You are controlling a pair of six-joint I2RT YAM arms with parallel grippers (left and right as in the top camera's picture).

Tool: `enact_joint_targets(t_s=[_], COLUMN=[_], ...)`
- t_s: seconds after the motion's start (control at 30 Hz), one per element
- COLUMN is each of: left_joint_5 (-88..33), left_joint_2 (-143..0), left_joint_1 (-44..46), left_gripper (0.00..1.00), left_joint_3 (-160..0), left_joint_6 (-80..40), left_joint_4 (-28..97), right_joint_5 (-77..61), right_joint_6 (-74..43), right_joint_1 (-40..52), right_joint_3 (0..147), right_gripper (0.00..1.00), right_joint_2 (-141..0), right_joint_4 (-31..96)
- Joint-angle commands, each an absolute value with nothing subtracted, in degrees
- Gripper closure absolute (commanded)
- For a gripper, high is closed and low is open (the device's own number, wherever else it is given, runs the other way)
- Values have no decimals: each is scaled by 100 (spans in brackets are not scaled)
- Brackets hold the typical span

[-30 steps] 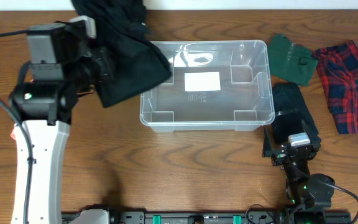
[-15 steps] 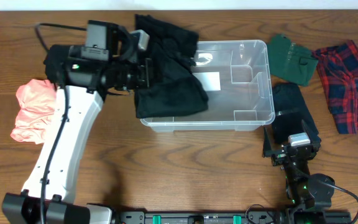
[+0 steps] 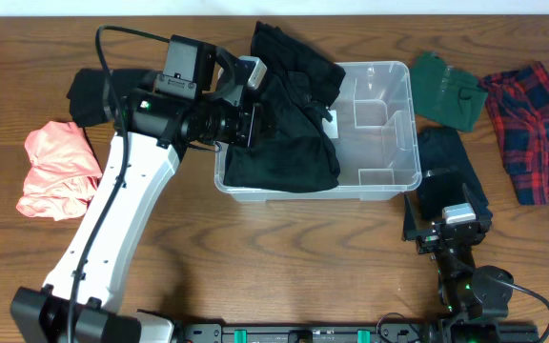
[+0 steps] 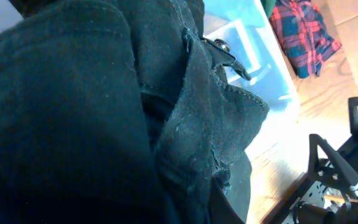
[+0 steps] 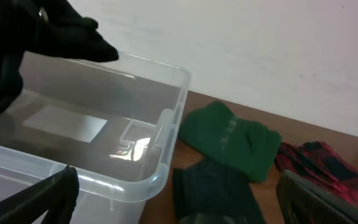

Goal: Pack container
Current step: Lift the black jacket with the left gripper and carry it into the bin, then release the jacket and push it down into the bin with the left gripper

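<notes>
Swung right since a moment ago, the left gripper (image 3: 254, 95) clamps a black garment (image 3: 284, 152), draped into the left half of the container (image 3: 396, 143), a clear ribbed bin mid-table. The right gripper (image 5: 176, 182) gapes wide, empty.

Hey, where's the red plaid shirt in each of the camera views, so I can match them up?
Overhead: plaid shirt at the far right of the picture.
Left wrist: plaid shirt in the top right corner, past the clear bin.
Right wrist: plaid shirt at the bottom right, beside the green garment.
Shared landmark: the clear bin.
</notes>
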State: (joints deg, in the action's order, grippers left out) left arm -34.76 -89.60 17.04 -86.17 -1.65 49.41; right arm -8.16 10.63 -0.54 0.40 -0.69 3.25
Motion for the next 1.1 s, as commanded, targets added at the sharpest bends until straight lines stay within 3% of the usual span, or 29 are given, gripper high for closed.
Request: enact_joint_targets(t_s=[0.0, 0.23, 0.7, 1.07], left_joint_5=[-3752, -3677, -1229, -976], left_joint_2=[-9150, -9568, -9828, -9891], left_joint_1=[1697, 1758, 2169, 2359], left_gripper=[94, 94, 94, 94], left_joint_3=[-8722, -8722, -8722, -8486], left_joint_6=[-5, -40, -871, -1885], left_joint_4=[4792, 4657, 4899, 4729], right_joint_5=[-840, -840, -840, -840], right_joint_6=[1100, 1100, 1100, 1100], right_joint_1=[-121, -121, -121, -121], right_joint_3=[32, 32, 32, 32], right_gripper=[1, 1, 1, 1], right_joint_2=[-38, -38, -38, -38], right_joint_4=[349, 349, 349, 349])
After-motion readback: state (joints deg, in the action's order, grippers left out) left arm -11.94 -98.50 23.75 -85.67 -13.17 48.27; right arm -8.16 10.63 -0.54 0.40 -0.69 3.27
